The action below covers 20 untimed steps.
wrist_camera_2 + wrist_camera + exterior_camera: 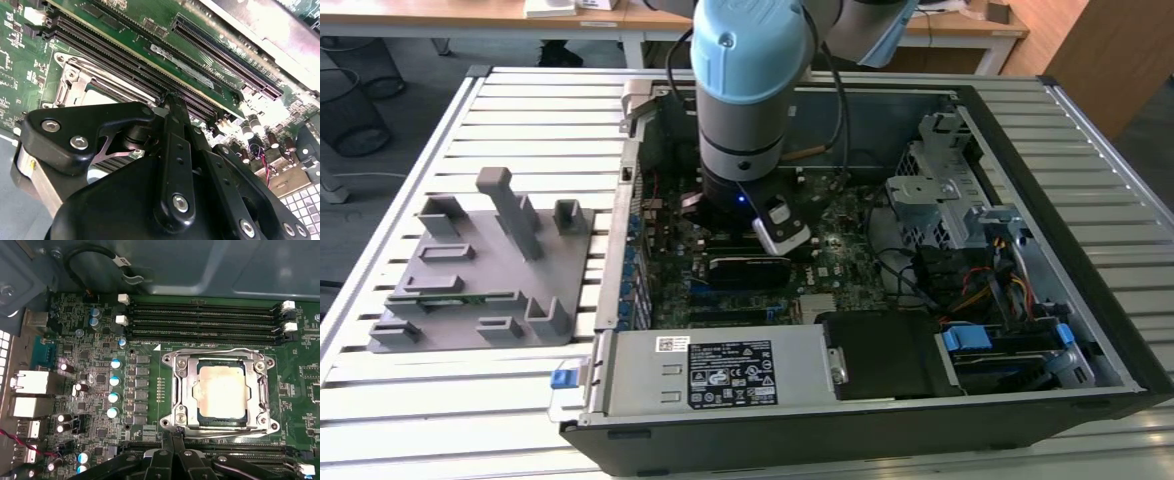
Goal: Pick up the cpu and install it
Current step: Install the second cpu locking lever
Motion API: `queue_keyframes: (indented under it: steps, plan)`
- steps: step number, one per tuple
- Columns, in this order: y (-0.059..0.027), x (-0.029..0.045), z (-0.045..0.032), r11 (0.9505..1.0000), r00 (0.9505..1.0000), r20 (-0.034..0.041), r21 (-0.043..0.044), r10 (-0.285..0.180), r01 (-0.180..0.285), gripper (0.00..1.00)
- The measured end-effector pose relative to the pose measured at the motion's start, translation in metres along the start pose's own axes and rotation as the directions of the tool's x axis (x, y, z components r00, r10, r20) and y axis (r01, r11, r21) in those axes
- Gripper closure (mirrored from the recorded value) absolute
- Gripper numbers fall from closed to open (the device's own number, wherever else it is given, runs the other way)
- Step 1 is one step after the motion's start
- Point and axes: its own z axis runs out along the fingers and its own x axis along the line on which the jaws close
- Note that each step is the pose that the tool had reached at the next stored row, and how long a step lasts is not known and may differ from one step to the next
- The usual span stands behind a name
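**Item: CPU installation, seating stage**

1. White slatted metal table [494, 420], carrying everything.
2. Open black desktop computer case [1067, 130], lying on its side.
3. Pale blue and grey robot arm [747, 80], reaching down into the case.
4. Grey plastic fixture block [480, 270], beside the case toward the exterior view's left.
5. Green motherboard [85, 340].
6. Silver metal socket frame [177, 385].
7. Square silver-topped cpu [222, 392], lying flat inside the socket frame.
8. Black gripper [172, 440], 2 fingers pressed together and empty, tips just beside the frame's edge.

**Step, as judged:** placement appears done and the release made. Any withdrawal calls for a straight lift clear of the frame.

**Views:** the first wrist view gives the seated chip. The second wrist view gives the gripper [170, 102] linkage. The exterior view gives the arm's position.
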Motion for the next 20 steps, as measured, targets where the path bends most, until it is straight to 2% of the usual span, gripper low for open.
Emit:
queue_keyframes:
  steps: [5,9,20]
  plan:
    - [-0.0003,0.0013,0.0012,1.0,1.0,-0.0001,-0.003,0.0,0.0,0.89]
    - [-0.0003,0.0015,0.0017,0.9999,1.0,0.0002,-0.0109,0.0,0.0,0.89]
    - [0.0003,0.0015,-0.0012,0.9999,1.0,0.0003,-0.0112,0.0,0.0,0.89]
